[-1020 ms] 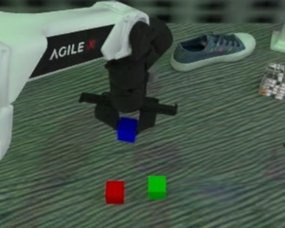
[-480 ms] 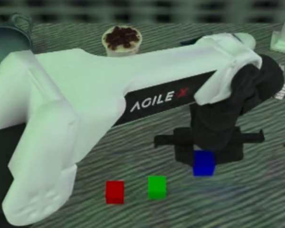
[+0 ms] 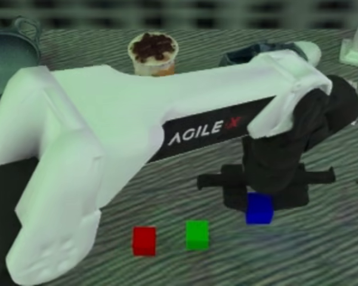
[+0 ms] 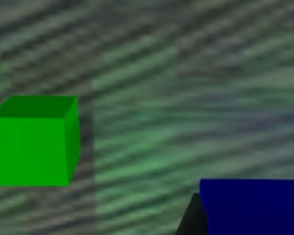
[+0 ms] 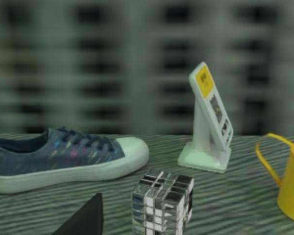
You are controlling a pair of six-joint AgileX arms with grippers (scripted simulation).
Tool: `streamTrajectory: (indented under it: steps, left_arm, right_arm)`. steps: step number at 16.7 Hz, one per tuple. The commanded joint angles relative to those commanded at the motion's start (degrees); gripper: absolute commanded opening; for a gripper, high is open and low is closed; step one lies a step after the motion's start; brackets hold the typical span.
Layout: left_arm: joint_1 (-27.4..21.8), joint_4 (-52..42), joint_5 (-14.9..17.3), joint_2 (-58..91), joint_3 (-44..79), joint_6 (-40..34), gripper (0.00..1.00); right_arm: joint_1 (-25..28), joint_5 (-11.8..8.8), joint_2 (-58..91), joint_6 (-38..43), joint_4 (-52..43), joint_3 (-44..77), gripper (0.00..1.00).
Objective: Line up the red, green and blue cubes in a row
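Your left claw (image 3: 259,199) is clamped on the blue cube (image 3: 259,209), holding it just right of the green cube (image 3: 197,234) and slightly farther back, apparently above the counter (image 3: 322,250). That spot makes sense: the red cube (image 3: 144,241) and green already sit side by side near the front edge, so blue belongs at the right end to finish the row. In the left wrist view, green (image 4: 34,141) lies off to the side of the held blue (image 4: 252,205), with a gap between them. You'd likely bring blue forward into line, lower it, then release. The right arm is parked out of the top view; you cannot tell its claw's state.
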Motion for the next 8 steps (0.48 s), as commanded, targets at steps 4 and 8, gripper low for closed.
streamTrajectory:
  steps: [4, 8]
  left_arm:
    - [-0.1, 7.0, 0.1, 1.9, -5.4, 0.0, 0.00]
    - [0.0, 11.5, -0.1, 3.2, -8.8, -0.1, 0.00]
  right_arm:
    - [0.0, 0.0, 0.0, 0.0, 0.0, 0.0, 1.00]
    - [0.0, 0.0, 0.0, 0.0, 0.0, 0.0, 1.00]
